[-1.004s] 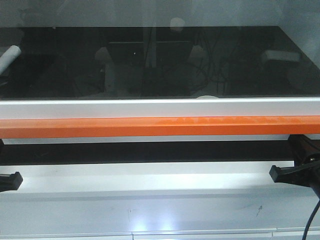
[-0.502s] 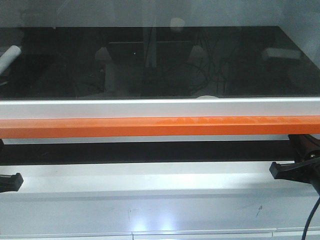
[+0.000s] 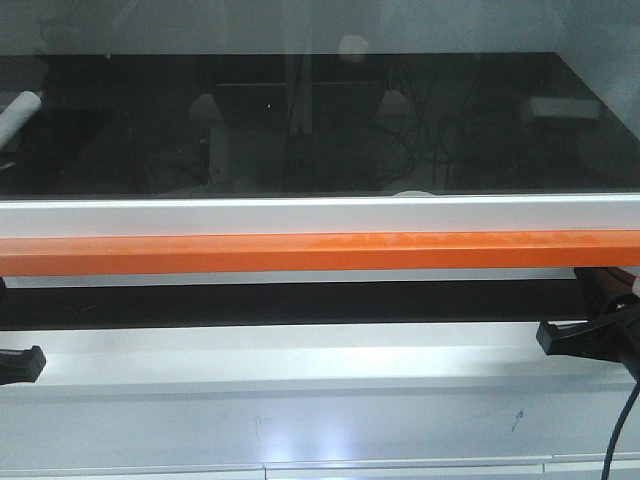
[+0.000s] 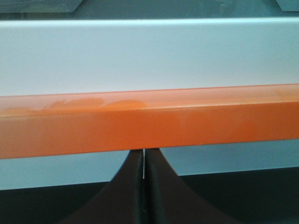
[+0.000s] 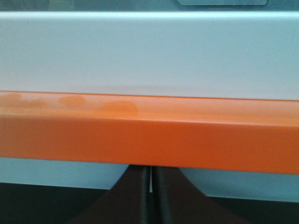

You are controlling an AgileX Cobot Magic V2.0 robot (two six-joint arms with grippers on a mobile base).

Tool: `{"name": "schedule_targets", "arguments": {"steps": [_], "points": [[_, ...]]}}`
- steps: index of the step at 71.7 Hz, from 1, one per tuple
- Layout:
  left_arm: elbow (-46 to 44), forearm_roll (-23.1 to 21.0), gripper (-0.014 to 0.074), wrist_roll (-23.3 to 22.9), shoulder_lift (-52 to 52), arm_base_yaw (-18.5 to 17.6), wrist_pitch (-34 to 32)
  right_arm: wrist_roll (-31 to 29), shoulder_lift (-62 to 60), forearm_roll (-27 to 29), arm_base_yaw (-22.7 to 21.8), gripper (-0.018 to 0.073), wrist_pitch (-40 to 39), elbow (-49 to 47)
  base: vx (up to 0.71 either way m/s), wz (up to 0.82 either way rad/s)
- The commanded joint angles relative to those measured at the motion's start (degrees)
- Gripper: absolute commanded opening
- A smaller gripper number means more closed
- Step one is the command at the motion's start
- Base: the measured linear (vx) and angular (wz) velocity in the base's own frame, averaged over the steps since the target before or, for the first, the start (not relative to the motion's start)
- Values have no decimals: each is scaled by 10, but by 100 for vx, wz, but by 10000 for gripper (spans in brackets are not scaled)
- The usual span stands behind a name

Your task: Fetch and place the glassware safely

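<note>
- glass sash [image 3: 320,120] sits low, only a dark slot below it; by my read the task has barely begun; opening, fetch and placing all left
- orange handle bar [image 3: 320,252] spans left to right along the sash's bottom edge
- left gripper [image 4: 144,186] and right gripper [image 5: 150,196]: both pinched closed on nothing; tips just under the bar
- glassware: not clearly visible; pale dome [image 3: 412,193] far behind the sash, right of centre, may be its lid

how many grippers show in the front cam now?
2. The left gripper sits at the left edge and the right gripper at the right edge, both below the orange bar. Both look shut in the wrist views.
</note>
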Motion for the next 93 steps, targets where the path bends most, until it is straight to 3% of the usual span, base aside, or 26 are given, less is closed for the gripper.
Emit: {"name": "schedule_targets", "arguments": {"steps": [1,27,93], "points": [[-27,-2,-7,4,-5,-3,-82,-7,8,-2,1,-1,-82,-43,0,0],[-73,0,-7,14,-9,-3,-59,1,28,-39,1,-1,-85,-76,0,-1],[-155,-2,-7,40,-73,-3,-6,56,-1,-63,1,-1,-89,-149,-1,-3]]}}
